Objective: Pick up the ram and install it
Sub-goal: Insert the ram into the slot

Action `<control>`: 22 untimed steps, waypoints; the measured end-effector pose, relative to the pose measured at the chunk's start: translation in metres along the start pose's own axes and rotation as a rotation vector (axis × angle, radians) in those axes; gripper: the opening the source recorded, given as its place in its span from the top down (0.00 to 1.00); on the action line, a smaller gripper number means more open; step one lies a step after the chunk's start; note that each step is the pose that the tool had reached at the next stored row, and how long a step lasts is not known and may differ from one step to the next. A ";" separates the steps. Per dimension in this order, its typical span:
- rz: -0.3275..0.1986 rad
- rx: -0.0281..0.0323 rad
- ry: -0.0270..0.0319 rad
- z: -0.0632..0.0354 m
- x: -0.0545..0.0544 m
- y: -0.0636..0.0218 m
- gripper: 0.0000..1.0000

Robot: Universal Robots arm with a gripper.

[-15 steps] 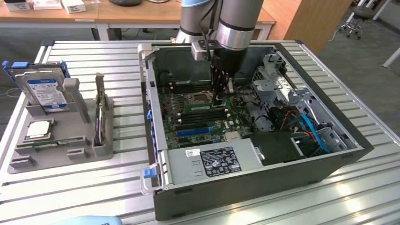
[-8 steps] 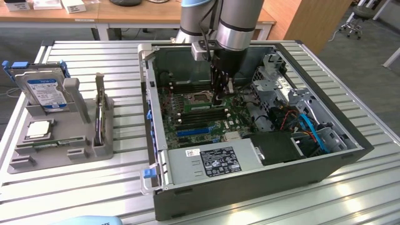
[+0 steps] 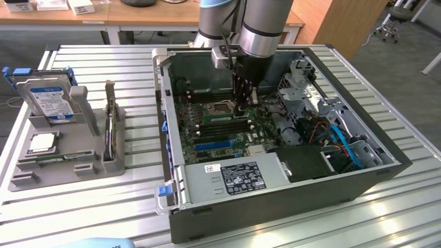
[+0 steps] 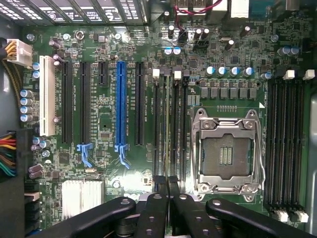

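My gripper (image 3: 245, 109) is down inside the open computer case (image 3: 386, 173), its fingertips just above the motherboard (image 4: 104, 124). The black fingers (image 4: 159, 198) are pressed together, shut, over the row of long memory slots (image 4: 167, 124) beside the empty processor socket (image 4: 227, 153). Whether a thin stick sits between the pads cannot be made out. A narrow green ram stick (image 3: 63, 156) lies in the grey fixture (image 3: 41, 178) on the exterior view's left, well away from the gripper.
The fixture also holds a blue-labelled hard drive (image 3: 49, 101) upright and a square silver chip (image 3: 43, 142). In the case are a power supply (image 3: 234, 178), a drive cage (image 3: 303, 90) and blue cables (image 3: 348, 150). A second bank of memory slots (image 4: 287, 144) lies beyond the socket.
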State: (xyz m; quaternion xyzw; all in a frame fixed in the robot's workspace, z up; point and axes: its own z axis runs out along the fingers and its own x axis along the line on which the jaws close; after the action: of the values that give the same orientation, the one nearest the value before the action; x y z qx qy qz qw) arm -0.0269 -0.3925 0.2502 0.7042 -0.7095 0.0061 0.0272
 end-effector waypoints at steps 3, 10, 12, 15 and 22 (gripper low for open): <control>0.000 0.0000 0.0000 0.0000 0.000 0.0000 0.88; 0.000 -0.0001 -0.0015 0.0000 0.001 0.0000 0.88; 0.000 0.0000 -0.0039 0.0000 0.001 0.0000 0.88; -0.001 0.0000 -0.0052 0.0000 0.002 -0.0003 0.88; -0.001 0.0000 -0.0068 0.0001 0.003 -0.0003 0.88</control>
State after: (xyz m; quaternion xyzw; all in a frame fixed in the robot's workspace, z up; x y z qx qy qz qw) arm -0.0266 -0.3952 0.2502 0.7047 -0.7091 0.0037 0.0247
